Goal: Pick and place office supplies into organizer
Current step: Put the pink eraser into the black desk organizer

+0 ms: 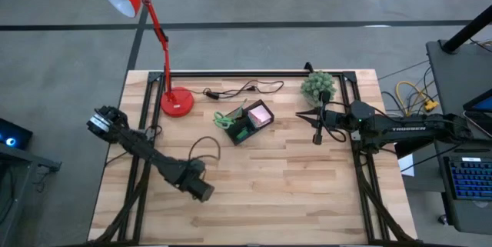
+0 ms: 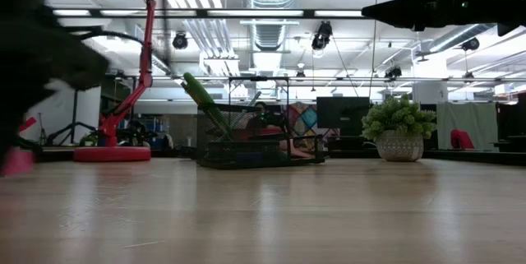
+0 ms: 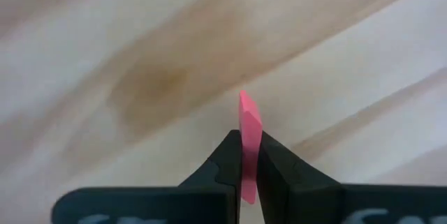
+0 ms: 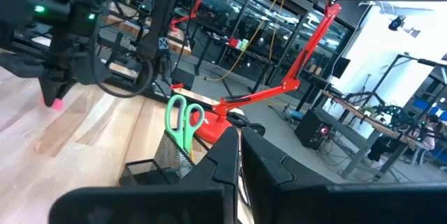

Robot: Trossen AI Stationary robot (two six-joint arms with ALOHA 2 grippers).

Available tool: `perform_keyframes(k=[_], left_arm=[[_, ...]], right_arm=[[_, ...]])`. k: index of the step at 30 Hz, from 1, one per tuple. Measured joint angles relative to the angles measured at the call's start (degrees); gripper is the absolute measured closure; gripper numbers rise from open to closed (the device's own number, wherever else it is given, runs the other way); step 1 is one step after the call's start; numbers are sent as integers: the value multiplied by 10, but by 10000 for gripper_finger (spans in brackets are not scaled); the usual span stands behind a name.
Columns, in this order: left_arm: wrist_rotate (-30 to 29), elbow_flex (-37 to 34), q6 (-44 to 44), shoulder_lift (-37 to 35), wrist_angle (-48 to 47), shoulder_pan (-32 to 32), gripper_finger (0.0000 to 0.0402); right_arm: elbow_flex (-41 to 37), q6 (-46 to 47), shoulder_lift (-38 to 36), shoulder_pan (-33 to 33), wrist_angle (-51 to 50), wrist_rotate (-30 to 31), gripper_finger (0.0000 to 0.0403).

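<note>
I am seeing the table [image 1: 277,178] carrying the organizer [image 1: 247,125], which is sitting well ahead of my left gripper [image 1: 206,193], green-handled scissors [image 4: 183,121] standing in it. The left gripper is pinching a small pink piece [image 3: 249,130] just above the wood. My right gripper [image 1: 317,137] is hovering beside the organizer, fingers pressed together.

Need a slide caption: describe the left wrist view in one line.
Left tool shut on a thin pink piece, just above the wooden table.
</note>
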Motion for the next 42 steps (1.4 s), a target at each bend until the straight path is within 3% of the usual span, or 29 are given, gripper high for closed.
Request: perform_keyframes(k=[10,19,25,32,42], left_arm=[[-204,60,338,-1,110,113,398],[-319,76,563,1,209,197,399],[-349,70,623,34,270,228,399],[-413,81,645,85,265,229,399],[-422,86,679,98,264,229,399]], right_arm=[[0,0,0,0,0,0,394],[0,0,0,0,0,0,394],[0,0,0,0,0,0,394],[0,0,0,0,-1,0,394],[0,0,0,0,-1,0,394]])
